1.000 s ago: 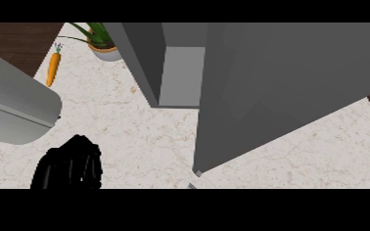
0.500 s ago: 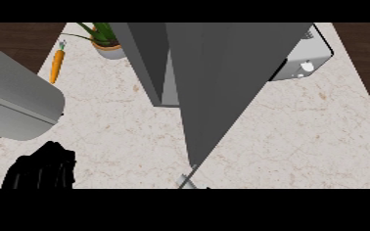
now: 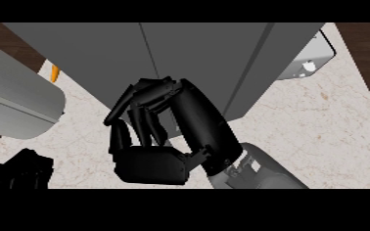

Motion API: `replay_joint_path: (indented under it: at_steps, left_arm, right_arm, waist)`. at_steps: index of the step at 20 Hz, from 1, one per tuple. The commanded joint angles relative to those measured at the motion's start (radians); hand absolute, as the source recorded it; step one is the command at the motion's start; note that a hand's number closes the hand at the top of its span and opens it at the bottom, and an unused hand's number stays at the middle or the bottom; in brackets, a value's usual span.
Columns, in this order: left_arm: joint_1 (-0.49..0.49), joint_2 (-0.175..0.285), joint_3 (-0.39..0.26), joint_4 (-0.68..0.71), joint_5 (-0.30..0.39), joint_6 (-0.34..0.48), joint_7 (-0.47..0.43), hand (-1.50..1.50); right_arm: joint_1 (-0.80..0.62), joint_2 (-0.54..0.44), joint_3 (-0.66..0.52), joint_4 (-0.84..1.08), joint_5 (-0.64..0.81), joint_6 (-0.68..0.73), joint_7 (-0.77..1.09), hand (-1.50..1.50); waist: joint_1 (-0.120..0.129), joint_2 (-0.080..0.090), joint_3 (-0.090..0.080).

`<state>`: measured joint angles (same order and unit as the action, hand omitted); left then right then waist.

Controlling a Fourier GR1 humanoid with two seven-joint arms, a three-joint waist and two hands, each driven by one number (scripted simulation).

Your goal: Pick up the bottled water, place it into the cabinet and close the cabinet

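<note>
Black right hand [image 3: 206, 127], fingers curled on nothing, meets the grey cabinet [image 3: 202, 54] front straight ahead; left hand [image 3: 25, 169] sits lower left, farther from the cabinet; door looks partly open, bottled water unseen, probably inside

Cabinet [image 3: 202, 54]: plain grey body with flat, matt panels, standing upright on the counter [image 3: 311, 127]. It lies directly beyond the right hand [image 3: 206, 127] and extends well to both sides of it. One thin dark seam runs down the front face, ending just above the hand. A second, slanted edge line descends to the hand's right. The hand overlaps the lower part of the front face. Actual contact cannot be determined. The visible panels are not flush with one another.
</note>
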<state>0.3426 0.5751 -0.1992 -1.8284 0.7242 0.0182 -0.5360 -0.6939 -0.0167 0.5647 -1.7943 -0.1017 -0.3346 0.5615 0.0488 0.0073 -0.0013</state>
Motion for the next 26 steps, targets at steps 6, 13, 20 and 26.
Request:
replay_joint_path:
  at_steps: [6,13,20,26]
  left_arm:
    - [0.09,-0.018,0.032,-0.01,-0.026,-0.057,-0.039,1.5]
    - [0.08,0.016,0.085,-0.009,0.01,-0.094,-0.012,1.5]
    - [0.038,0.001,0.066,-0.004,0.002,-0.088,0.002,1.5]
    - [0.011,0.013,0.08,-0.016,0.018,-0.069,0.043,1.5]
  right_arm:
    - [-0.157,-0.003,-0.273,0.465,-0.196,0.254,-0.216,1.5]
    - [-0.228,-0.036,-0.343,0.674,-0.19,0.328,-0.324,1.5]
    - [-0.217,-0.127,-0.393,0.722,-0.231,0.431,-0.402,1.5]
    - [-0.221,-0.126,-0.391,0.763,-0.225,0.447,-0.441,1.5]
  waist:
    - [-0.019,-0.002,0.001]
    - [-0.008,0.003,0.001]
    - [-0.008,0.015,0.001]
    - [-0.002,0.02,0.001]
